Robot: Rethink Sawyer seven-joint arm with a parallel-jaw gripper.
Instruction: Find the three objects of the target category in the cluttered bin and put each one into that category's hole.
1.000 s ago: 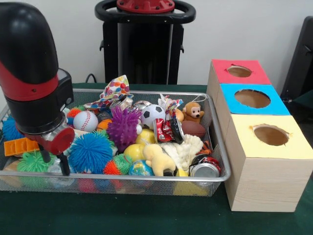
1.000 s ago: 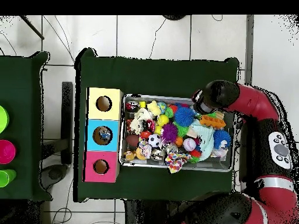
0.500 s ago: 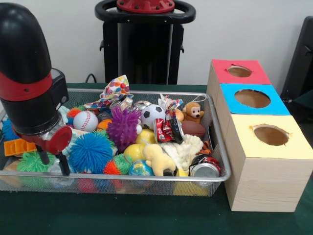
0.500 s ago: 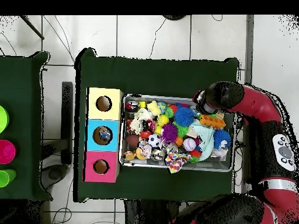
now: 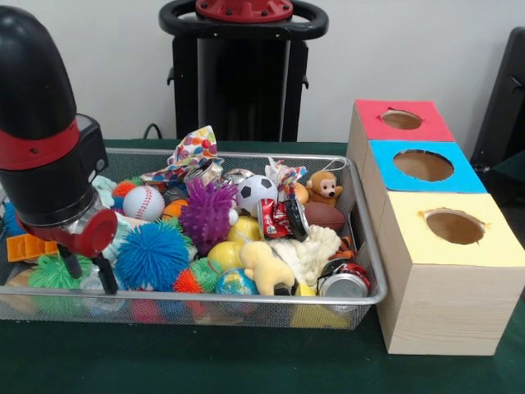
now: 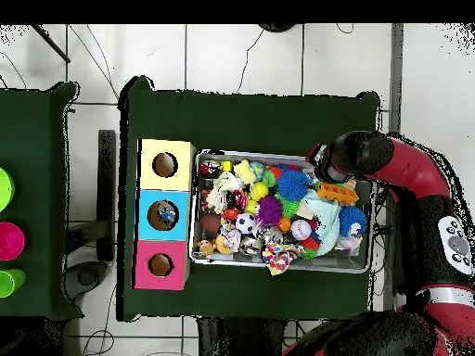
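While we are looking from the front, our red and black gripper (image 5: pixel 86 273) is hanging at the left end of the silver wire-mesh bin (image 5: pixel 361 297), its two dark fingers (image 5: pixel 107 275) standing apart and holding nothing, just beside a blue spiky rubber ball (image 5: pixel 151 254). A purple spiky ball (image 5: pixel 207 212), a white baseball (image 5: pixel 143 203) and a crushed metal can (image 5: pixel 342 285) are lying in the clutter. To the right, the wooden box with red, blue and yellow holed tops (image 5: pixel 435 238) is standing just beside the bin.

Seen from overhead, we are finding the gripper (image 6: pixel 321 167) over the bin's (image 6: pixel 281 267) upper right corner, and the box (image 6: pixel 141 213) is lying on the bin's left.
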